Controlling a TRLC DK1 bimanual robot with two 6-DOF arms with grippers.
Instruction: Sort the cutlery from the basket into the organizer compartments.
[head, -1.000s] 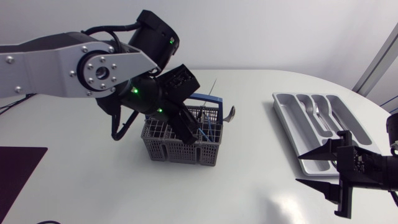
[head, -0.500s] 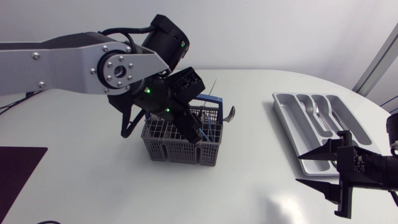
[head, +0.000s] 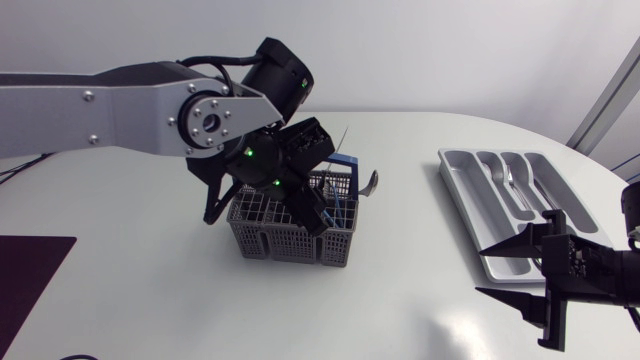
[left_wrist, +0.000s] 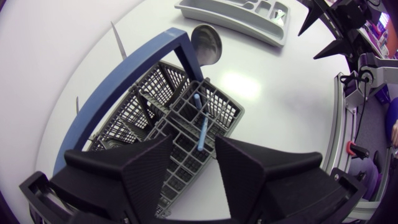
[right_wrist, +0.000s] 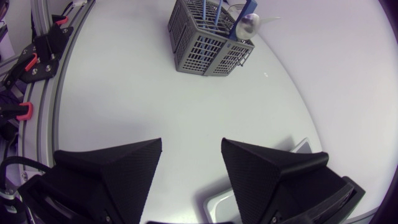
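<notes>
The grey wire basket (head: 288, 232) with a blue carry handle (head: 338, 160) stands at mid table, and my left gripper (head: 308, 212) hangs right over it. In the left wrist view that gripper (left_wrist: 193, 149) is open, and a blue-handled piece of cutlery (left_wrist: 201, 121) stands in a compartment just ahead of the gap without touching the fingers. A spoon (left_wrist: 207, 43) leans out past the handle, and its bowl (head: 372, 183) sticks out at the basket's right. The grey organizer (head: 470, 205) lies at the right with some cutlery (head: 510, 182) in more than one compartment. My right gripper (head: 482, 272) is open near the organizer's front corner.
A thin knife tip (head: 343, 135) pokes up behind the basket. In the right wrist view the basket (right_wrist: 208, 38) stands far ahead of my right gripper (right_wrist: 189, 165), with bare white table between them. The table's round edge runs close behind the organizer.
My left arm has shifted a little to the right above the basket, with its gripper staying over the compartments. The right arm has not moved.
</notes>
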